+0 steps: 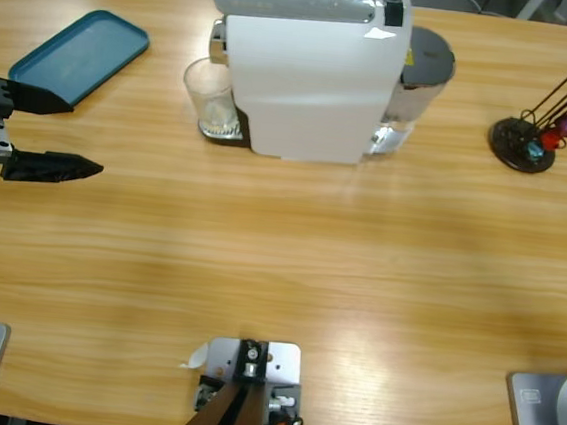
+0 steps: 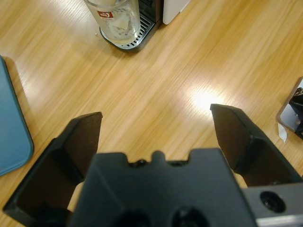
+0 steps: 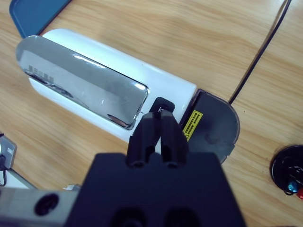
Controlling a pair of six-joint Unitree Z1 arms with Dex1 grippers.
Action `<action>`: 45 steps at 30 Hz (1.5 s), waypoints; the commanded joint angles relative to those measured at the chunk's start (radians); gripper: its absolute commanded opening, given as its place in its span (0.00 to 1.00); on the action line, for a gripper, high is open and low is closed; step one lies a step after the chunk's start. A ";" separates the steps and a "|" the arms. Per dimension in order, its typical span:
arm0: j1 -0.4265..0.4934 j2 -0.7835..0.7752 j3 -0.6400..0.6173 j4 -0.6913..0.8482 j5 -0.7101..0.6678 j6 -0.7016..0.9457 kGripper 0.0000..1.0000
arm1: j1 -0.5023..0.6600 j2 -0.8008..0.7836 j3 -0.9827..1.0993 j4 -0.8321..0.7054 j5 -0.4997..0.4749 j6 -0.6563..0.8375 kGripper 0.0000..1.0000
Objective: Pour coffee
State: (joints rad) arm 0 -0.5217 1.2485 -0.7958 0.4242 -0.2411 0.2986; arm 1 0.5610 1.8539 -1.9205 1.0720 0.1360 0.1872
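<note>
Ahead of the left pincer [image 2: 156,135], well apart from its tips, a clear glass tumbler [image 2: 116,21] stands on the dark drip tray [image 2: 137,40] of a white coffee machine [image 1: 312,75]. Whether any coffee lies in the tumbler cannot be told; its base looks pale and a small red mark shows on its wall. This pincer stands wide open with nothing between its jaws, only bare wooden table [image 2: 180,85] under the gap. To its left side in the left wrist view lies a teal tray [image 2: 12,127], empty of things as far as shown.

From above, the same pincer [image 1: 70,134] enters from the table's left edge, its two black jaws spread, the upper one just beside the tray's near corner [image 1: 78,52] and the tumbler [image 1: 210,97] off beyond its tips.

The right pincer [image 3: 161,120] hangs above the coffee machine [image 3: 113,99], jaws closed together and holding nothing, their tips at the black button between the chrome lid [image 3: 80,85] and the grey water tank [image 3: 213,130]. A yellow label [image 3: 191,123] sits just beside those tips. Off to its right stands a dark capsule stand [image 3: 289,172] with coloured capsules [image 1: 563,129].
</note>
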 commanded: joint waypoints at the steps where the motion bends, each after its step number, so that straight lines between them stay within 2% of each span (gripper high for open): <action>1: -0.009 -0.004 0.041 0.016 0.013 -0.016 1.00 | -0.018 0.062 0.021 0.001 0.011 -0.017 0.00; 19: -0.008 -0.007 0.053 0.014 0.024 -0.016 1.00 | -0.008 0.108 0.060 0.023 -0.002 -0.009 0.00; 24: -0.009 -0.004 0.053 0.011 0.025 -0.016 1.00 | -0.002 0.013 0.009 0.024 -0.015 -0.055 0.00; 25: -0.009 -0.006 0.053 0.011 0.025 -0.016 1.00 | 0.015 -0.037 -0.006 0.024 -0.012 -0.073 0.40; 26: -0.009 -0.010 0.053 0.009 0.024 -0.016 1.00 | 0.031 -0.077 -0.013 0.022 -0.011 -0.087 0.89; 27: -0.009 -0.012 0.053 0.008 0.025 -0.016 1.00 | 0.048 -0.114 -0.012 0.021 -0.014 -0.099 1.00; 31: -0.012 -0.027 0.040 0.009 0.024 -0.016 1.00 | 0.083 -0.226 0.075 0.019 -0.014 -0.108 1.00; 35: -0.012 -0.041 0.047 0.010 0.024 -0.016 1.00 | 0.083 -0.367 0.260 -0.053 -0.015 -0.080 1.00; 40: -0.012 -0.038 0.050 0.008 0.011 -0.011 1.00 | 0.083 -0.536 0.545 -0.223 0.001 -0.072 1.00; 45: -0.012 -0.082 0.052 0.008 0.004 -0.012 1.00 | 0.083 -0.673 0.807 -0.464 0.021 -0.073 1.00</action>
State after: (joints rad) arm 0 -0.5243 1.2231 -0.7746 0.4242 -0.2333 0.2986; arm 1 0.6354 1.3608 -1.3991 0.8348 0.1339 0.1048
